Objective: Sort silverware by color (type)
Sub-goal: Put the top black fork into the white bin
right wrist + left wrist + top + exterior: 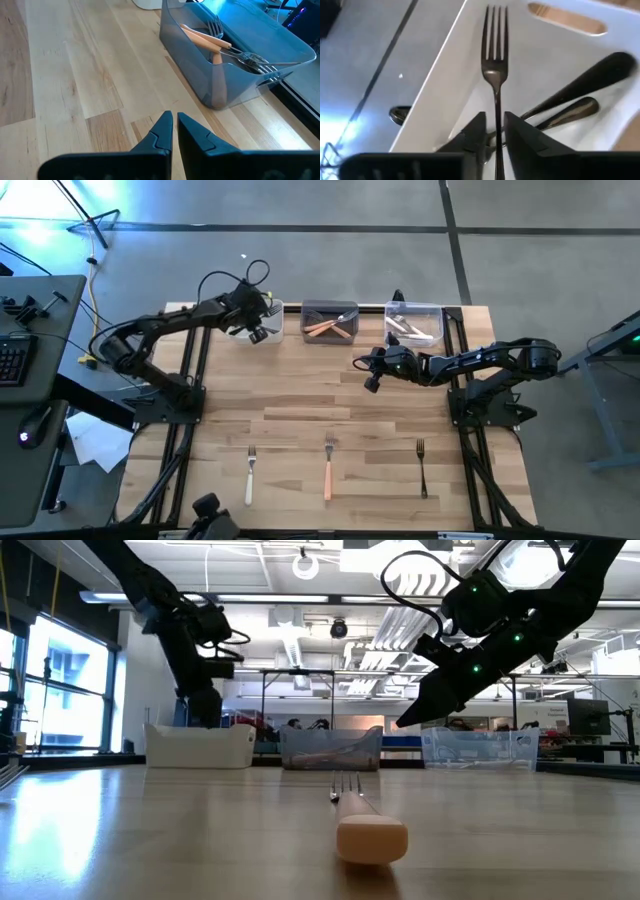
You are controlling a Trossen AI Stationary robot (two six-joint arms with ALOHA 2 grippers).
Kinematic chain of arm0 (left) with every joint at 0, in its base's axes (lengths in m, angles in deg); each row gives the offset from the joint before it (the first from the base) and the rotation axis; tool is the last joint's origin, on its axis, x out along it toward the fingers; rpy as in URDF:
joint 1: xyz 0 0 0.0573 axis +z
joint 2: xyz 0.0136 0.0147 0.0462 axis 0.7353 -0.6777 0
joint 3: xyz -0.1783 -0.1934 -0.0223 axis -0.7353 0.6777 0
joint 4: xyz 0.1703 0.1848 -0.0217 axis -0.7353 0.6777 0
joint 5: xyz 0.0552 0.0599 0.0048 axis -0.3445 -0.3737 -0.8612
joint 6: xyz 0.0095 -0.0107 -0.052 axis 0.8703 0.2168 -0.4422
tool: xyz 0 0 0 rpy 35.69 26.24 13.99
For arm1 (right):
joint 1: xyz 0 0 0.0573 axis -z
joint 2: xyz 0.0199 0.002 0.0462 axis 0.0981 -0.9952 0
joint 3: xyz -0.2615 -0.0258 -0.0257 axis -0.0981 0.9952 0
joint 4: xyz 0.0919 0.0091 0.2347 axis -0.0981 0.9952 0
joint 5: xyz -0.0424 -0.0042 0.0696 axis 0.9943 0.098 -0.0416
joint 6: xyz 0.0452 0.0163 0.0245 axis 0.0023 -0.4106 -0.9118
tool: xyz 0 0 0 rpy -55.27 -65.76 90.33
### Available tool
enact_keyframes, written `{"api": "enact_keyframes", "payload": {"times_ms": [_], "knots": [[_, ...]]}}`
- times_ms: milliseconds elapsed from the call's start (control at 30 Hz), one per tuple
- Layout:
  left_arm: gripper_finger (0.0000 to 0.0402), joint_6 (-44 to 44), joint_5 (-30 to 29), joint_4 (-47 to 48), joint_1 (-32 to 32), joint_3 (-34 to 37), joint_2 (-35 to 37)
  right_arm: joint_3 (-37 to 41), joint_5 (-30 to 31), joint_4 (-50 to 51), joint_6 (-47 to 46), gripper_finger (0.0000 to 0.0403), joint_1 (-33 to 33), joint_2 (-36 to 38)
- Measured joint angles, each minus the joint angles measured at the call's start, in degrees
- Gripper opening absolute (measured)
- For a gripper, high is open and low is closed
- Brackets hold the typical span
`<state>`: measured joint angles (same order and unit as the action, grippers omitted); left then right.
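My left gripper (494,131) hovers over the white bin (470,75) at the table's far left (268,320), shut on a black-handled fork (495,55). Two more black handles (580,85) lie in that bin. My right gripper (174,120) is shut and empty, above bare wood near the middle bin (368,370). The dark middle bin (330,323) holds orange-handled forks (205,37). White-handled forks lie in the clear bin (413,323). Three forks lie flat near the table's near edge: white (250,475), orange (328,470) and black (422,468). My left gripper pinches the black fork by its slim handle (496,112), just below the neck, between its two fingers. The fork lies crosswise to the fingers, tines (495,25) out to one side and handle to the other. It is lifted clear over the inside of the white bin.
The three bins stand in a row along the far edge. The orange-handled fork's butt end (370,838) fills the low view's foreground. Dark frame rails run along both table sides (190,430). Open wood lies between the bins and the near forks.
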<state>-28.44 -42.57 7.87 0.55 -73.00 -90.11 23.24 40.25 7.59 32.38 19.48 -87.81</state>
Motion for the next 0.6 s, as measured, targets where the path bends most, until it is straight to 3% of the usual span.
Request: {"api": "enact_keyframes", "payload": {"times_ms": [167, 600], "knots": [[0.0005, -3.41, 0.08, -2.29, 2.18, -0.04, -2.51, 0.0, -0.02, 0.0, -0.02, 0.0009, 0.0, 0.0], [0.0001, -2.86, -1.01, -2.89, 2.99, -0.02, -7.85, 0.0, -0.02, 0.0, -0.02, 0.0009, -0.02, 0.0]]}}
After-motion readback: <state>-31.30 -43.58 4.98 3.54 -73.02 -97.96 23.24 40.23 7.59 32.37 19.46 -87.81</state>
